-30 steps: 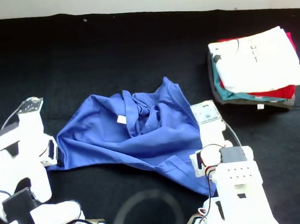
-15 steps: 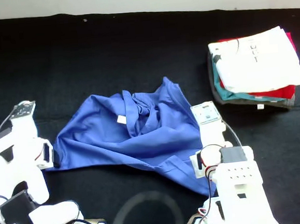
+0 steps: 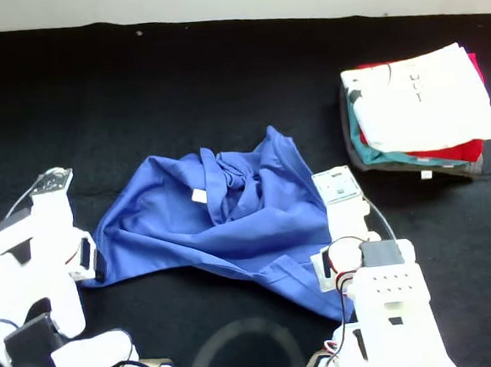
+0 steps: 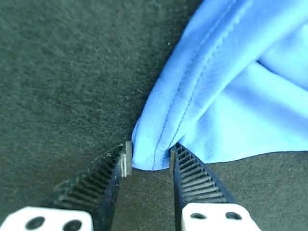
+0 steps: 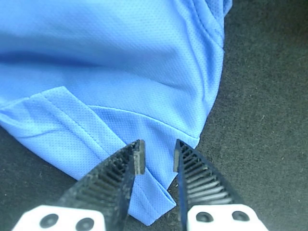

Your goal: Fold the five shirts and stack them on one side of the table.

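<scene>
Blue shirt [image 3: 232, 227] is looking soft and floppy, with left gripper [image 4: 149, 161] and right gripper [image 5: 158, 156] sitting fingers-apart at its hemmed corners.

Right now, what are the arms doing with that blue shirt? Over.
Left gripper open around blue shirt corner. Right gripper open over its hem. Shirt crumpled. Folded stack well apart.

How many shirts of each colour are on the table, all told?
Blue shirt, crumpled mid-table: 1
White shirt, top of the stack: 1
Red shirt: 1
Teal shirt: 1
Dark grey shirt, bottom of the stack: 1
Total: 5
</scene>
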